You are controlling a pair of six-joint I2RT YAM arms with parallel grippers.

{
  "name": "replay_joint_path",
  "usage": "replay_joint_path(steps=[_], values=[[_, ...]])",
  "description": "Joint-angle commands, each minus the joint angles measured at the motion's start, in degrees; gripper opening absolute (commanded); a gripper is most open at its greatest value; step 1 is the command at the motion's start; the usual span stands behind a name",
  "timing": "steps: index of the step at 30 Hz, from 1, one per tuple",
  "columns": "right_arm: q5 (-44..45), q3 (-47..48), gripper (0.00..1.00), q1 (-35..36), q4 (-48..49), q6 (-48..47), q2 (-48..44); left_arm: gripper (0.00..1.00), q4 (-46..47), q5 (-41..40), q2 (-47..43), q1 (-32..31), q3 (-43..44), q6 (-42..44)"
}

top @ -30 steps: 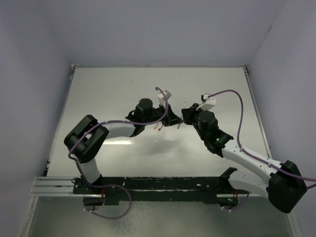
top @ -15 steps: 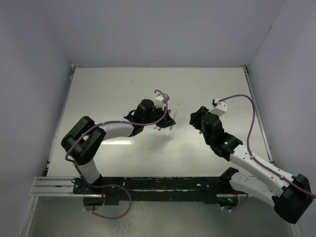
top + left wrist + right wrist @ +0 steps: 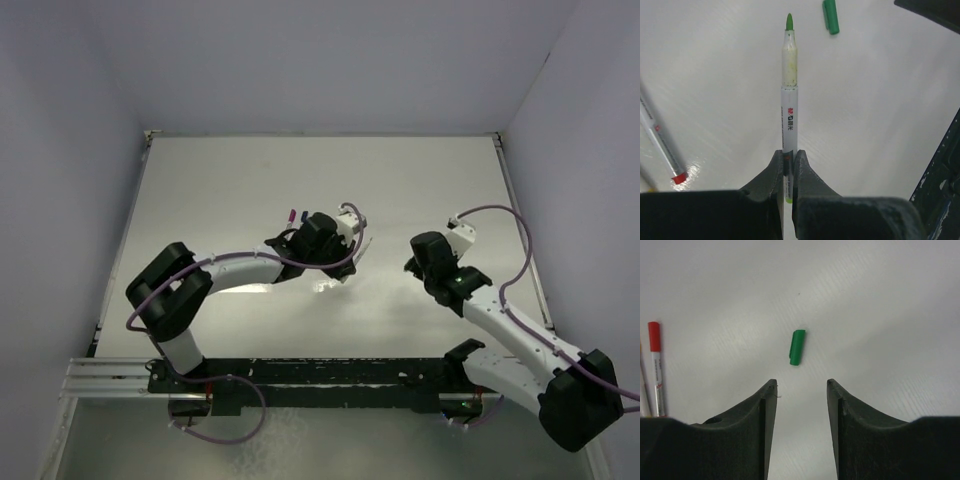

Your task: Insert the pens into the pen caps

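Note:
My left gripper [image 3: 788, 155] is shut on a silver-grey pen [image 3: 789, 100], whose bare green tip points away from the wrist. The green pen cap [image 3: 830, 16] lies flat on the table just beyond and right of that tip. My right gripper [image 3: 799, 385] is open with nothing between its fingers, and the same green cap [image 3: 797, 347] lies a short way ahead of it. In the top view the left gripper [image 3: 345, 255] and the right gripper [image 3: 412, 262] face each other at mid-table, a small gap apart.
A pen with a red cap [image 3: 655, 365] lies on the table to the left of the right gripper, with another pen at the frame edge beside it. Two small coloured ends [image 3: 296, 214], purple and blue, show behind the left wrist. White walls enclose the table.
The grippers were together and have drawn apart. My right gripper has opened and pulled back to the right. My left gripper has moved down with the pen still in it.

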Motion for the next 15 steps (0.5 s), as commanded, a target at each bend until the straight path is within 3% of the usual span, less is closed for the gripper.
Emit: replay_joint_path(steps=[1, 15], values=[[-3.3, -1.2, 0.46, -2.9, 2.4, 0.1, 2.3, 0.0, -2.9, -2.2, -2.0, -2.2, 1.4, 3.7], [-4.3, 5.4, 0.41, -4.9, 8.6, -3.7, 20.4, 0.0, 0.3, -0.6, -4.0, -2.3, -2.3, 3.3]])
